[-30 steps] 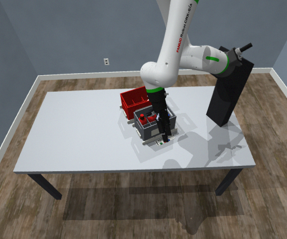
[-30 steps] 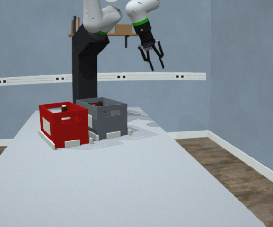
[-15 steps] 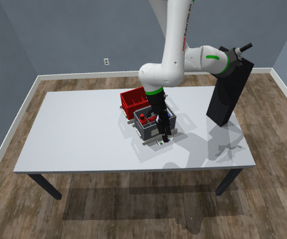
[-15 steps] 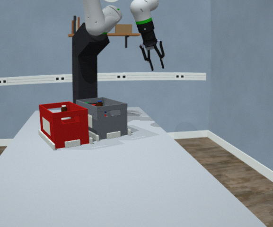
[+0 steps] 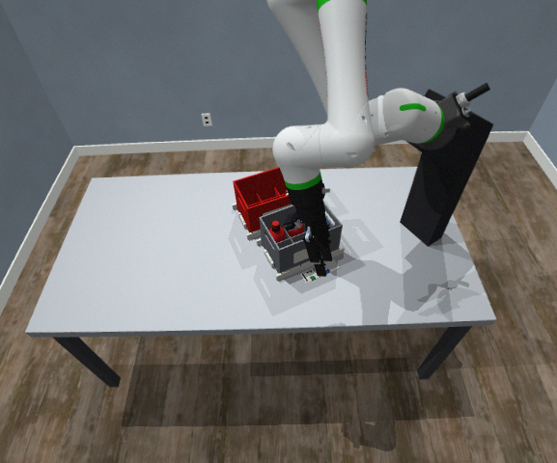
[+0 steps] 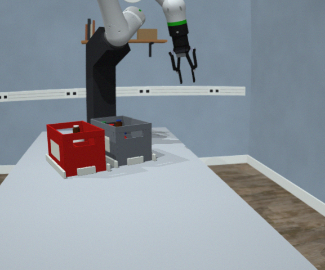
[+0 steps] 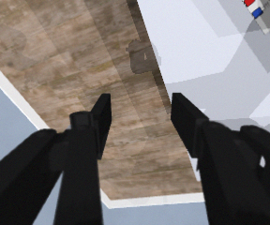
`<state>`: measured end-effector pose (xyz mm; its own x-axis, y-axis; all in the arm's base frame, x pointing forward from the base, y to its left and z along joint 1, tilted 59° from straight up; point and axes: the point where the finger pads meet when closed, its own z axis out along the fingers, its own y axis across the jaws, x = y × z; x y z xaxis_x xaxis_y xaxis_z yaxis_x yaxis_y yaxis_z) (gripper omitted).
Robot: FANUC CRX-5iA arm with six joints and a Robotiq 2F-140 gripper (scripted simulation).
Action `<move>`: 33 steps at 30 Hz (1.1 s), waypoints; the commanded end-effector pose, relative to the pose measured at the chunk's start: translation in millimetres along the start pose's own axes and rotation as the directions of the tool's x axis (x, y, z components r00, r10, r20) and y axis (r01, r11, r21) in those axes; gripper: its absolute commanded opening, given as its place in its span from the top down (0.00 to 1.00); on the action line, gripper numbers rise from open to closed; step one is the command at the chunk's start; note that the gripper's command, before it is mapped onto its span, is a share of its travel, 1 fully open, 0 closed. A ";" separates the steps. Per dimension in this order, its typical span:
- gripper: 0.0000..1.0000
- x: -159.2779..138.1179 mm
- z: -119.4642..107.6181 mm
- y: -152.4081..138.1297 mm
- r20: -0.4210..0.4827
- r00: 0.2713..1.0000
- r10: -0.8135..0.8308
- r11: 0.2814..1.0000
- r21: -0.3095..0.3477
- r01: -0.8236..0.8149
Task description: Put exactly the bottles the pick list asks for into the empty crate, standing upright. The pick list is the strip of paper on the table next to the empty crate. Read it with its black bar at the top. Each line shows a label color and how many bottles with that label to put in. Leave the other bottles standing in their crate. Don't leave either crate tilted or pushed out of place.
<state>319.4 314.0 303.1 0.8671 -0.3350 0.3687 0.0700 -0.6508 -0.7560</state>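
Observation:
My gripper hangs high above the table, out in front of the grey crate; its fingers stand apart with nothing between them. In the wrist view the fingers frame only floor and the table edge. The grey crate holds bottles, two of them with red caps, and one with a blue cap. The red crate stands right behind it and holds one brown bottle with a pale cap. The pick list lies on the table in front of the grey crate; a corner of it shows in the wrist view.
The black arm pedestal stands at the table's back right. White stop blocks sit around the feet of both crates. A wall shelf with a box hangs behind the arm.

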 end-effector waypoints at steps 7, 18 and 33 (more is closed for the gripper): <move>0.56 -0.8 0.2 1.9 -0.201 0.980 0.013 0.995 -0.094 -0.033; 0.56 -0.8 0.2 1.9 -0.293 0.956 0.014 0.990 -0.131 -0.055; 0.56 -0.8 0.2 1.9 -0.293 0.956 0.014 0.990 -0.131 -0.055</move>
<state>319.1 313.1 300.7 0.6860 -0.5286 0.5000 -0.0435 -0.7157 -0.6970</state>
